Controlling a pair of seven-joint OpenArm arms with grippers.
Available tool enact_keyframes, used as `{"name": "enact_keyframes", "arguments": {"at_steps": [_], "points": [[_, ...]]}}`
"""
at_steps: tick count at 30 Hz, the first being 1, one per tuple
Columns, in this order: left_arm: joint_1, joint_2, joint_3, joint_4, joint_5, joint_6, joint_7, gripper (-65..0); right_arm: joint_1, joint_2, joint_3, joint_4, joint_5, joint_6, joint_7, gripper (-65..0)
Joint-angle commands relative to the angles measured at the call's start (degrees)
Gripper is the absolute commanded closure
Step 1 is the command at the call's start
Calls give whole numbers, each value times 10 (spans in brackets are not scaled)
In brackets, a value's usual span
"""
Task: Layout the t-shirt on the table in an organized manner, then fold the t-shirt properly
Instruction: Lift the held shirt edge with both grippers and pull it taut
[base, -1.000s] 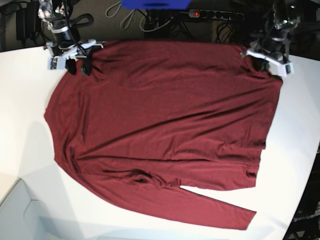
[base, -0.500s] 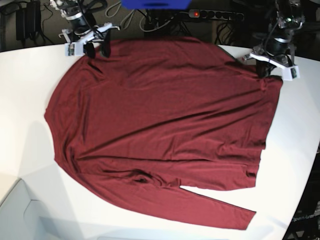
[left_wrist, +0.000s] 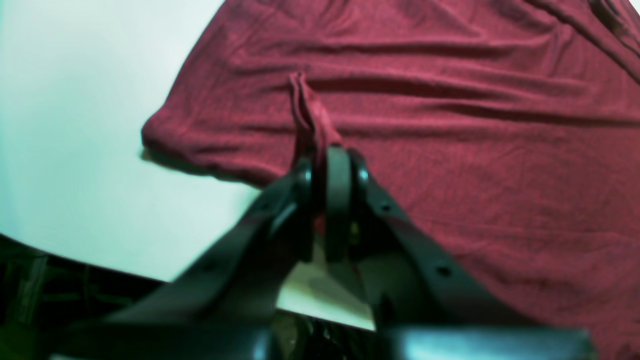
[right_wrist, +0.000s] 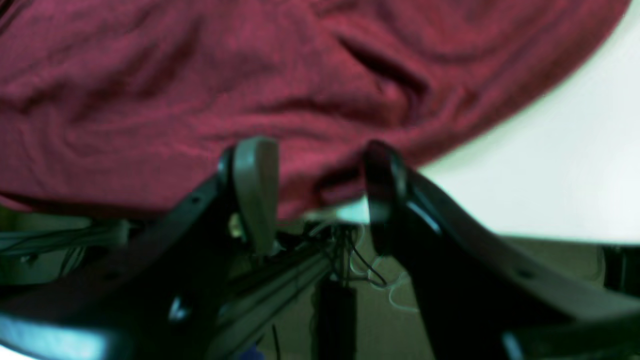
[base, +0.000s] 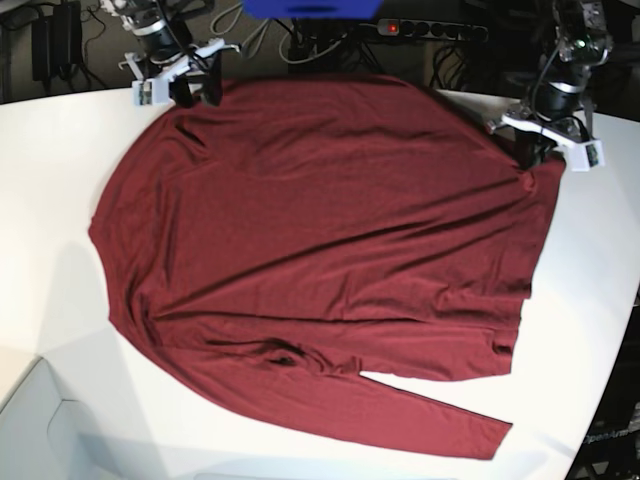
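The dark red t-shirt (base: 330, 250) lies spread over the white table (base: 50, 200), one long sleeve (base: 440, 415) trailing along the near side. At the shirt's far right corner my left gripper (base: 533, 152) is shut. The left wrist view shows the left gripper (left_wrist: 327, 170) pinching a raised ridge of the t-shirt (left_wrist: 450, 125). My right gripper (base: 196, 93) hovers at the far left corner. In the right wrist view the right gripper (right_wrist: 317, 195) stands open, nothing held, with the t-shirt's edge (right_wrist: 200, 75) just beyond the fingertips.
A power strip (base: 430, 30) with cables and a blue object (base: 315, 8) lie behind the table's far edge. The table's curved edge (base: 620, 330) runs down the right. Bare white table (left_wrist: 75, 125) lies beside the shirt corner.
My right gripper has moved toward the far edge and to the right, staying open. My left gripper has shifted slightly toward the near side, still pinching the shirt corner.
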Motion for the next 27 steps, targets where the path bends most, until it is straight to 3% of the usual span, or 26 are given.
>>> {"name": "enact_keyframes", "arguments": {"at_steps": [1,9,14,18,23,27], "points": [[2,-6,-4,12,-4,-3,-12,-4,-4,2,2,6,0,4,14,-288],[2,-6,-4,12,-4,-3,-12,-4,5,2,1,-30,-1,5,17,-284],[5,-7,-5,12,-4,-3,-12,-4,9,-20,-6,-55,-88,4,19,-277],[5,-7,-5,12,-4,-3,-13,-4,9,-49,-8,-60,-161,4,19,-179],[6,-7,-5,12,-4,-3,-13,-4,9,-66,-4,-60,-189,2,15,0],[6,-7,-5,12,-4,-3,-13,-4,9,-66,-3,-49,-187,2,19,0]]}}
